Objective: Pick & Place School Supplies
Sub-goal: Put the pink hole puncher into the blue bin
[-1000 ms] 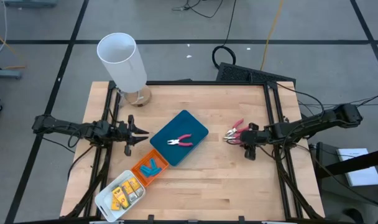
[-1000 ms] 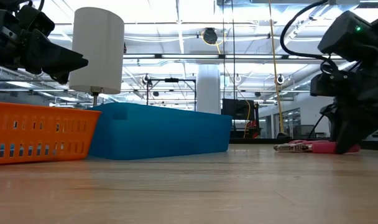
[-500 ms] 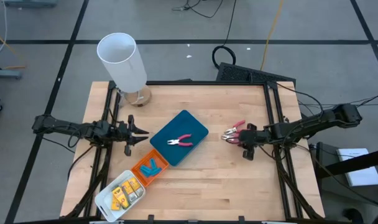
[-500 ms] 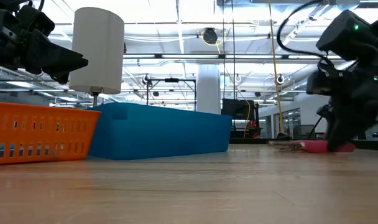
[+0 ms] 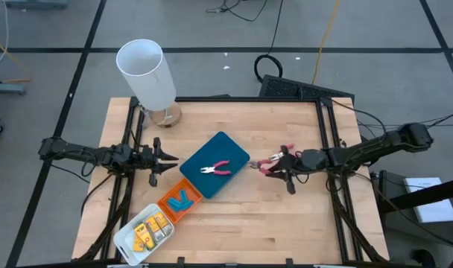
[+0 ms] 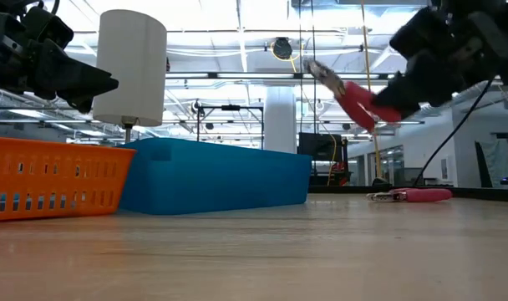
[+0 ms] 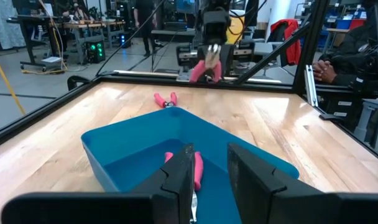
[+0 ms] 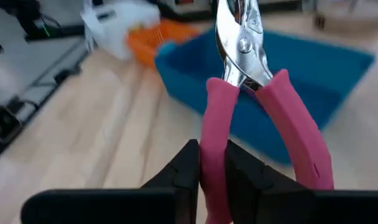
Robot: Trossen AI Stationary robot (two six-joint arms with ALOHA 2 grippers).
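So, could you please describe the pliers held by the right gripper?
Find the teal tray mid-table; just off its right edge the right gripper holds pink-handled pliers. They alone are lifted in the air: another pair lies inside the tray, a third on the table.

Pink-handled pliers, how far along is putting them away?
One pair of pliers lies in the teal tray. The right claw holds a second pair lifted beside that tray. A third pair lies on the table, left to move. The left claw waits at the tray's other side.
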